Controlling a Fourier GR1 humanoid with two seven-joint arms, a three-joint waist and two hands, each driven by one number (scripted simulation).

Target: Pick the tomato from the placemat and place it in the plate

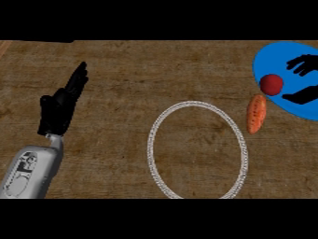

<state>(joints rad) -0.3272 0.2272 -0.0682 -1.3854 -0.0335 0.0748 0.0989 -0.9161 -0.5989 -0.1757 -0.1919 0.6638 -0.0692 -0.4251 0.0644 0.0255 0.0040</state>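
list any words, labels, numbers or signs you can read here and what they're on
None: no readable text shows in the head view.
The tomato, blue placemat, orange carrot and plate are unmarked.
The dark shapes on the left forearm are not legible as letters.

**Tomato on the blue placemat, right robot hand beside it**

At the desk's far right corner, a tomato [271, 84] sits on the blue placemat [278, 56]. The right robot hand [311, 79] is spread open just beside it. An orange carrot [256, 113] lies near the placemat's edge. The clear plate [197, 150] sits mid-desk. The left robot hand [61, 105] rests open, fingers up.
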